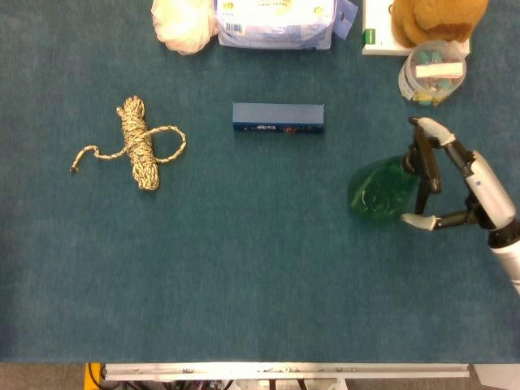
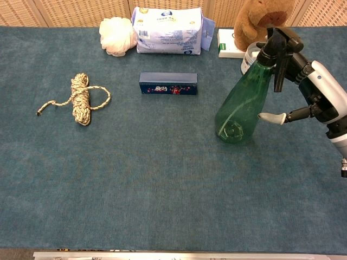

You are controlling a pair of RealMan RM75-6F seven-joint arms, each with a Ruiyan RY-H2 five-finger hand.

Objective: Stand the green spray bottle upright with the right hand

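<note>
Rope (image 1: 140,145) left, box (image 1: 278,117) centre, spray bottle (image 2: 242,101) right, hand (image 2: 320,97) perhaps just beside it

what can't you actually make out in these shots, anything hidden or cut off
- Left robot hand: in neither view.
- Plush toy: head cut off by the top edge in both views.
- White box: mostly hidden under the toy.
- Round container: contents too small to identify; in the chest view the green spray bottle covers most of it.
- Right robot hand: contact with the bottle unclear.
</note>
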